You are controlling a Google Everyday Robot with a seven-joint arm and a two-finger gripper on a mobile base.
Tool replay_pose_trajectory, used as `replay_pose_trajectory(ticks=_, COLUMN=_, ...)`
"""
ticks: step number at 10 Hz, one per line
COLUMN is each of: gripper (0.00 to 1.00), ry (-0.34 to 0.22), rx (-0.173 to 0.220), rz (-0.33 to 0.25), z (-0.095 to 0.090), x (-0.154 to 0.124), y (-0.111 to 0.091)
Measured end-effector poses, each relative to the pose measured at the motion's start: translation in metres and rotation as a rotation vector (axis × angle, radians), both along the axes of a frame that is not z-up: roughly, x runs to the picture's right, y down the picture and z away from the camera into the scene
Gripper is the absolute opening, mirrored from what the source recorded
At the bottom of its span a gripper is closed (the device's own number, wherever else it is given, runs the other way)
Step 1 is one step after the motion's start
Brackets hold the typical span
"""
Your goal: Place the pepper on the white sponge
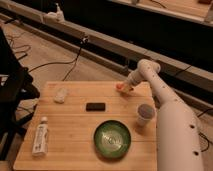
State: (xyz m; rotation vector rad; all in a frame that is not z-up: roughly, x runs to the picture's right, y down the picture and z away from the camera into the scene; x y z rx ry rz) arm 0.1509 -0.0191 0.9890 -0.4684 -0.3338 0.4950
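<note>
White arm: enters at the lower right of the frame, rises along the table's right edge to a bent joint at upper centre-right, then angles down and left.
End effector [124, 88]: low over the far right part of the wooden table [75, 125], fingers closed, apparently pinching the pepper [120, 87], an orange-red speck at their tip; the contact itself is hard to make out.
White sponge [61, 95]: far left part of the table, well apart from the pepper.
Black block [95, 106], green bowl [112, 140], cup [145, 114], white tube [40, 136]: on the table.
Arm base: cut off by the frame's lower edge.
</note>
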Motion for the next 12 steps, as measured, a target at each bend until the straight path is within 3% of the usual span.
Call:
replay_pose_trajectory(ticks=3, gripper=0.0, ry=-0.021, rx=0.077, rz=-0.002, z=-0.018, x=-0.038, y=-0.036)
replay_pose_trajectory(ticks=4, gripper=0.0, ry=-0.052, rx=0.093, rz=0.019, z=-0.022, x=-0.067, y=-0.05)
replay_pose_trajectory(ticks=7, gripper=0.0, ry=-0.178, rx=0.071, rz=0.066, z=-0.024, x=-0.157, y=-0.061)
replay_pose_trajectory(ticks=12, gripper=0.0, ry=-0.17, rx=0.07, rz=0.067, z=-0.022, x=-0.151, y=-0.06)
